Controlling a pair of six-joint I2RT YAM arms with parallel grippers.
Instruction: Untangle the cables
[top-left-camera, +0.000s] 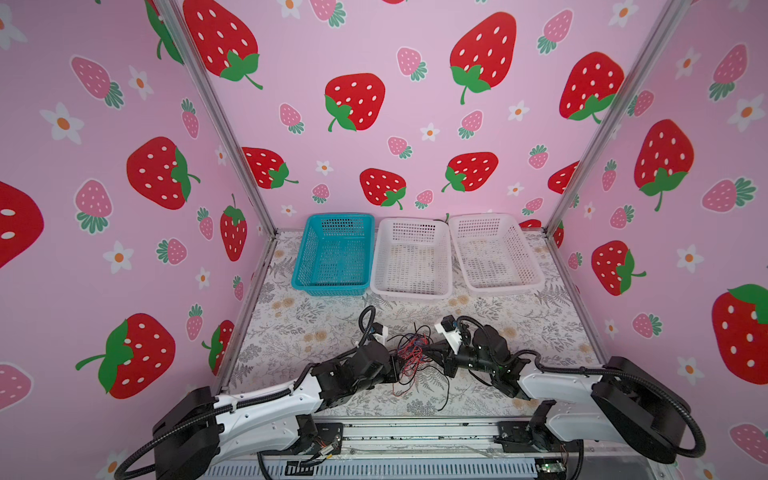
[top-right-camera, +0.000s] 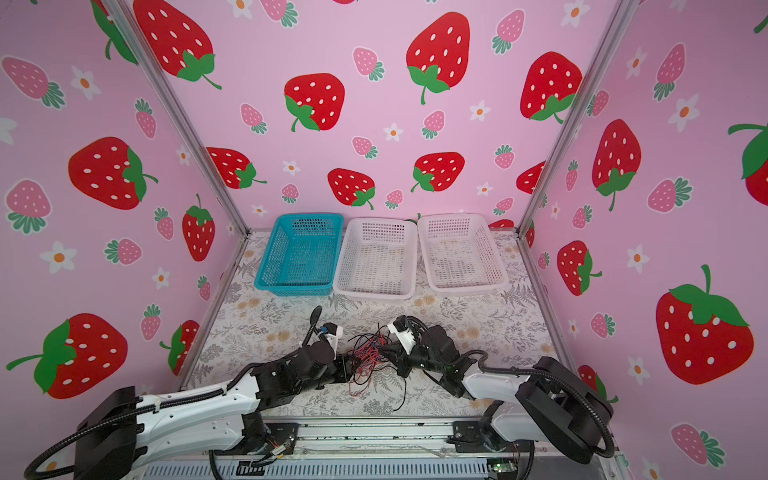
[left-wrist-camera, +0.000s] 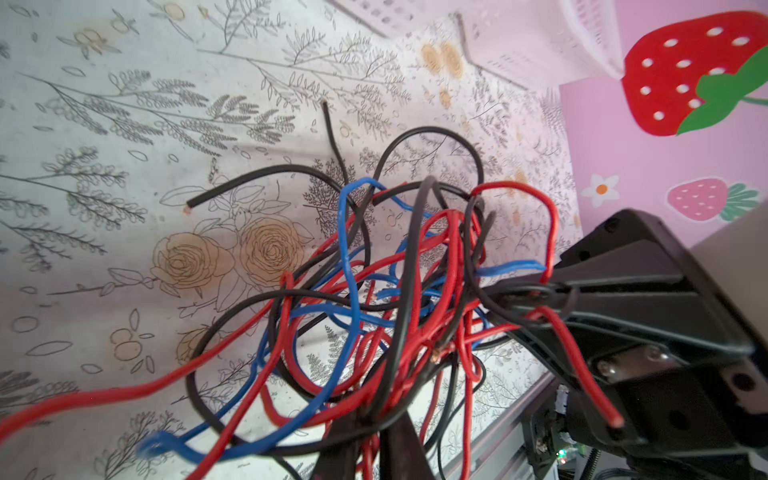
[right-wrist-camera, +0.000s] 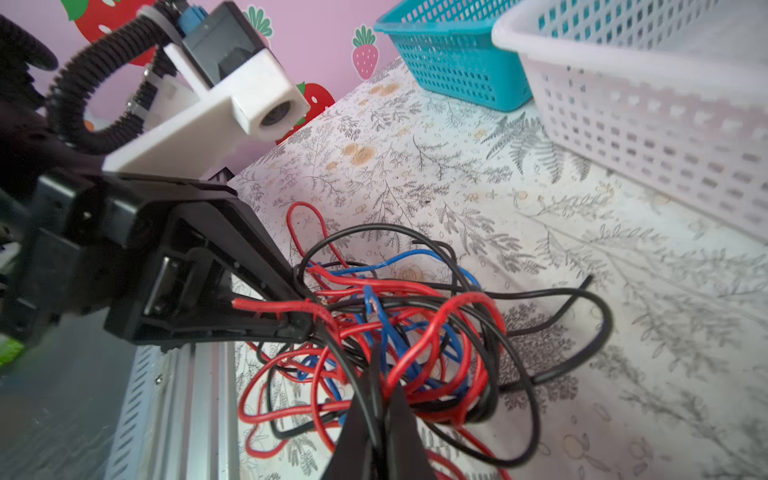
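Red, black and blue cables sit in one knot at the front-middle of the floral bench, bunched between the two arms with loose ends trailing toward the front edge. The left pincer is closing down on a red strand at one side of the knot, and the right pincer is pinched on black loops at the opposite side. Judged barely started: no cable is pulled free, the teal basket and the white baskets at the back look empty, and every strand is left to separate.
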